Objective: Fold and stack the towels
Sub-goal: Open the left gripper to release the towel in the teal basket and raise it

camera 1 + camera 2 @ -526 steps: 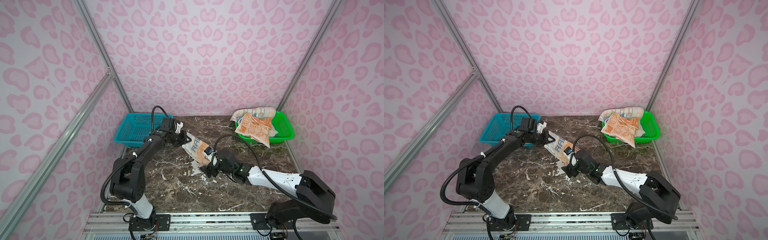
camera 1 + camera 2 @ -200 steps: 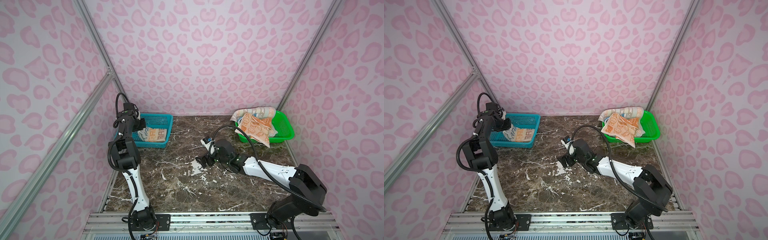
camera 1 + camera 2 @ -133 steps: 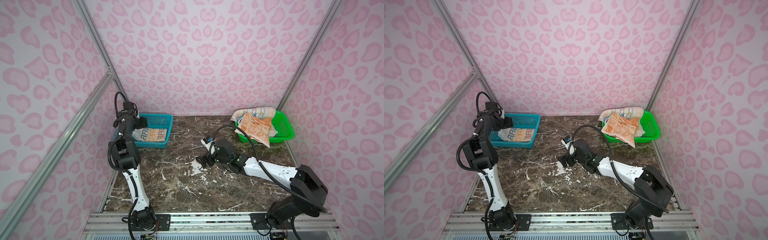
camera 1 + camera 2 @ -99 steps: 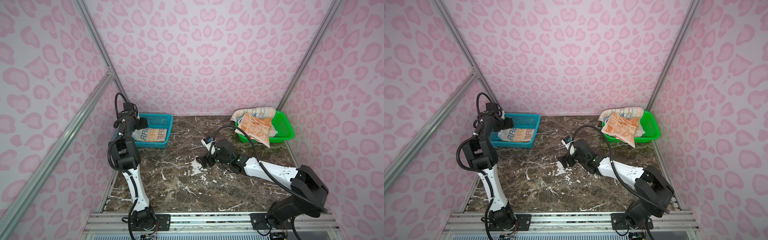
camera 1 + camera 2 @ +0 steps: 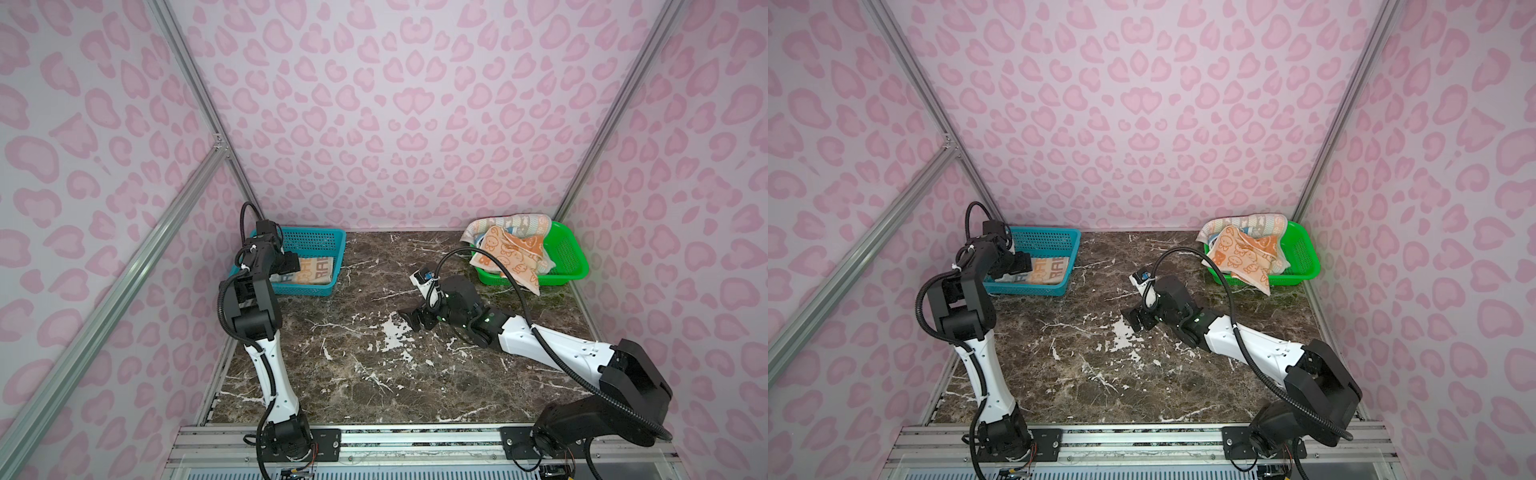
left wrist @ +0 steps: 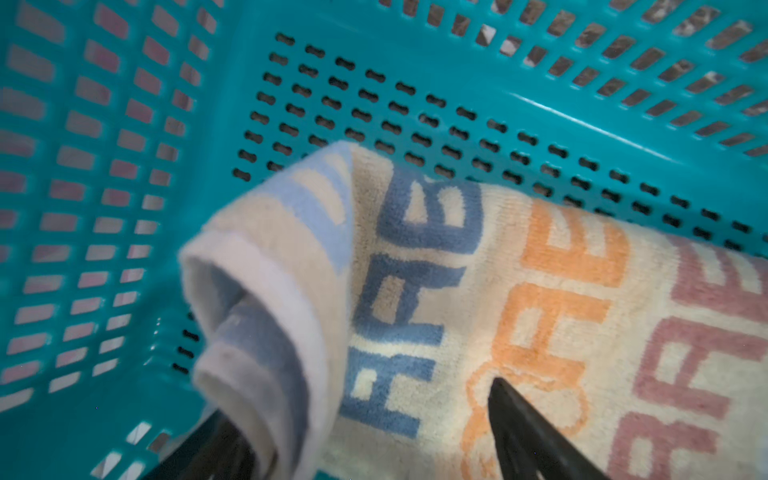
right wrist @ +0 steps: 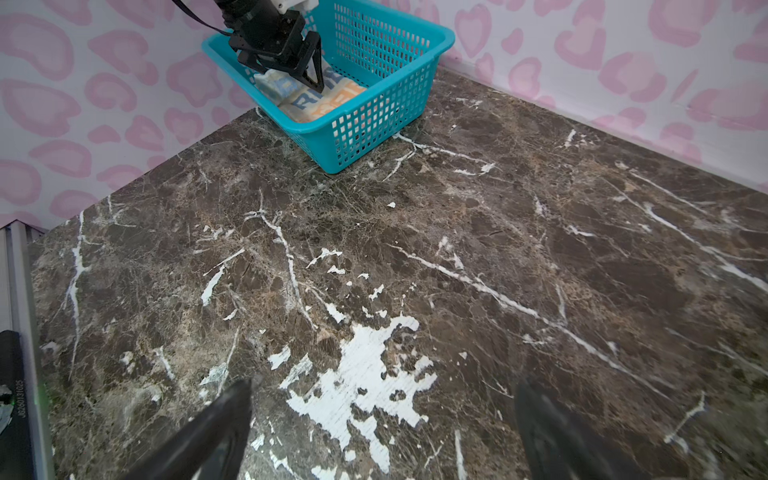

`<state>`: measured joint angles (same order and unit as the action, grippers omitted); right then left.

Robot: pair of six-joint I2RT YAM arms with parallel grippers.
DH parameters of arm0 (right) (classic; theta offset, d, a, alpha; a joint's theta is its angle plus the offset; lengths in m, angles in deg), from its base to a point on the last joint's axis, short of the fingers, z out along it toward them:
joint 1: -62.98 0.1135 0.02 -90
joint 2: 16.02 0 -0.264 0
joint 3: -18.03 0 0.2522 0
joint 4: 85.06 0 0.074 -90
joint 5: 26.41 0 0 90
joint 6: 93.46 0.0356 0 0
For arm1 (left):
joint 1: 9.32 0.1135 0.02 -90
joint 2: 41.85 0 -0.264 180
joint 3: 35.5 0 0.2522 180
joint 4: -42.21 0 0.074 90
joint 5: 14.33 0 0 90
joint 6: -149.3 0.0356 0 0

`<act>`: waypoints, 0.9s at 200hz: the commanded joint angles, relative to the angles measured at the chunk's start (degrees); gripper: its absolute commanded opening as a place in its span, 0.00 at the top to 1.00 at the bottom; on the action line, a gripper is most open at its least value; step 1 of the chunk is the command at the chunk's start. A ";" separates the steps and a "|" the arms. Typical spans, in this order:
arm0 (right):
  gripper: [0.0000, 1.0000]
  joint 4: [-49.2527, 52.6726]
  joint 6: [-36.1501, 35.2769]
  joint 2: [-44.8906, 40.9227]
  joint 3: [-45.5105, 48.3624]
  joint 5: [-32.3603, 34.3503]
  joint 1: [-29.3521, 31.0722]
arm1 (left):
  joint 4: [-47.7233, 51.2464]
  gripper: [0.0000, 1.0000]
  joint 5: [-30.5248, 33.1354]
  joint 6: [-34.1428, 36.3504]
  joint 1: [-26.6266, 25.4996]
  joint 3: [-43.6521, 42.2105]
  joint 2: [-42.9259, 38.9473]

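Item: my left gripper (image 5: 292, 263), jaws spread, nothing held; one finger over the folded RABBIT towel (image 6: 478, 291), the other beside its curled corner.
Location: blue basket (image 5: 320, 239).
Item: my right gripper (image 5: 409, 321), wide open, empty, well above the table (image 5: 374, 374).
Pending: towels (image 5: 509, 257) heaped in the green basket (image 5: 569, 253).
Risk: as I lift out, a finger may snag that loose corner and undo the fold.

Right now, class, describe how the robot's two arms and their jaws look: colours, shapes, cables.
The left arm and right arm mix black joint housings with white link shells. A black ribbed cable loops along each. The jaws are black and taper to pointed tips.
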<state>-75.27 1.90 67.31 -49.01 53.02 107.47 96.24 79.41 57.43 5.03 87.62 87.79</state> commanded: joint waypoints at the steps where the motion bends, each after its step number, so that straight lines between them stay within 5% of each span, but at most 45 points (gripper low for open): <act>1: 0.01 -0.59 0.50 0.03 0.58 -0.13 -0.02 | -2.58 0.14 4.74 0.81 0.09 0.40 -22.86; 99: 0.01 -1.39 0.44 2.88 -1.18 -1.78 -0.04 | -4.19 0.14 7.59 2.57 0.06 4.35 -22.09; 180: 0.01 -1.95 0.34 3.97 -1.74 -2.39 -0.04 | -8.84 0.17 -1.05 1.79 -0.01 -2.62 -28.50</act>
<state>-76.12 2.10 70.80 -50.40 51.31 107.34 91.30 82.26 59.07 5.03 88.08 85.12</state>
